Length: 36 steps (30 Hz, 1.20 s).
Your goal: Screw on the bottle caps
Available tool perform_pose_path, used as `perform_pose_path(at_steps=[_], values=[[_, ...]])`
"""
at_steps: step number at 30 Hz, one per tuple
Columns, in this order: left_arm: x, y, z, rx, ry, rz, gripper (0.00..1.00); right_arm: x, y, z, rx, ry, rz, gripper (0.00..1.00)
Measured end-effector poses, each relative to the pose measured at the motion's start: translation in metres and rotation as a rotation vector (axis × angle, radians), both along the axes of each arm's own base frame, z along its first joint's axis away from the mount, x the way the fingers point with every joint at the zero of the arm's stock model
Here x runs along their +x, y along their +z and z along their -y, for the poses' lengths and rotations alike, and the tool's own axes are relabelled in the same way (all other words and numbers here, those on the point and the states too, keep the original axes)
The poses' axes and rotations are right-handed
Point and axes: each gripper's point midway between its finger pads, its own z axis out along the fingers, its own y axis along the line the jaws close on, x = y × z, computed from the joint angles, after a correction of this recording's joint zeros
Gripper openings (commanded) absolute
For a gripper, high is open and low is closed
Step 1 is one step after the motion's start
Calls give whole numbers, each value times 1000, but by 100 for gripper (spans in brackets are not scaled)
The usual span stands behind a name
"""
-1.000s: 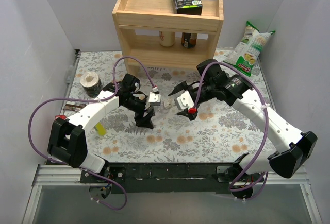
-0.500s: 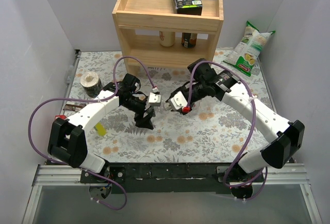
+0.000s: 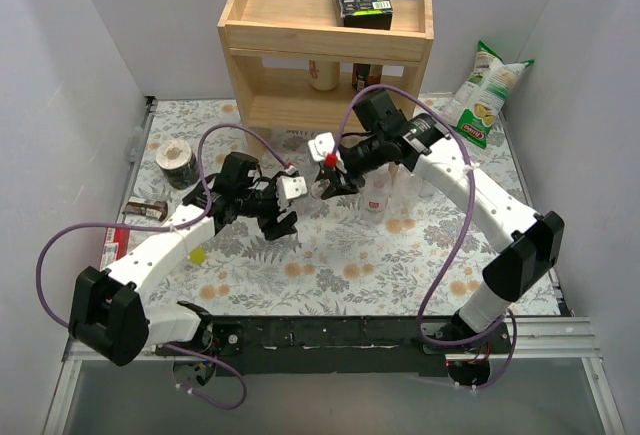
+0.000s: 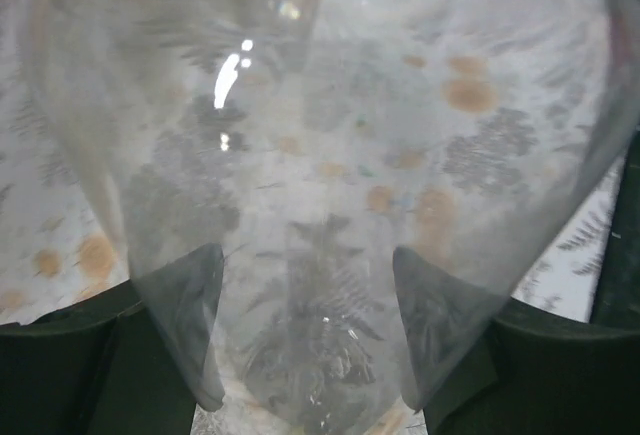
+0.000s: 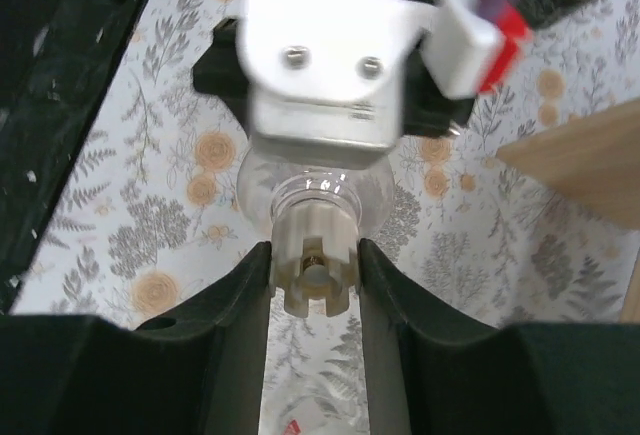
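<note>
Top external: my left gripper [image 3: 285, 213] and right gripper [image 3: 328, 183] meet above the middle of the floral table [image 3: 400, 255]. Left wrist: its 2 fingers [image 4: 185, 305] are clamped on a clear bottle [image 4: 320, 155]. Right wrist: I see the right gripper closed on a pale cap [image 5: 313, 265] sitting on that bottle's neck.

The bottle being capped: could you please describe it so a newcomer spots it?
In front of the shelf, the left gripper holds the bottle. Unlike the bottles standing to its right, it is off the table, a pale cap at its neck.
</note>
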Motion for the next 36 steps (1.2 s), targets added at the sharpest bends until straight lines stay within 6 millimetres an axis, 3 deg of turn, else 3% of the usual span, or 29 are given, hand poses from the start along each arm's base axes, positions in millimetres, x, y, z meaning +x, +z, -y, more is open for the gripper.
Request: perform_pose_path(at_steps=[5, 6, 7, 9, 10, 13, 16, 18, 23, 27, 36], values=[[27, 11, -9, 4, 181, 122, 0, 23, 10, -12, 3, -224, -294, 1], [31, 12, -11, 6, 206, 136, 0, 28, 11, -12, 13, -278, -377, 6], [34, 13, -11, 8, 221, 145, 0, 30, 11, -13, 22, -316, -463, 17], [36, 14, -10, 3, 251, 141, 0, 36, 12, -12, 37, -361, -612, 32], [37, 14, -10, -1, 265, 137, 0, 39, 13, -11, 40, -372, -662, 52], [42, 20, -8, -18, 282, 158, 0, 50, 18, -7, 54, -387, -722, 74], [42, 27, -6, -37, 261, 188, 0, 58, 29, 2, 96, -370, -643, 83], [37, 27, -4, -48, 235, 188, 0, 57, 36, 11, 129, -355, -566, 84], [20, 27, 6, -98, 149, 126, 0, 25, 60, 35, 236, -301, -398, 84], [8, 30, 15, -147, 98, 76, 0, 12, 76, 31, 299, -232, -391, 85], [-7, 36, 25, -206, 45, 9, 0, 22, 53, 16, 286, -230, -496, 82]])
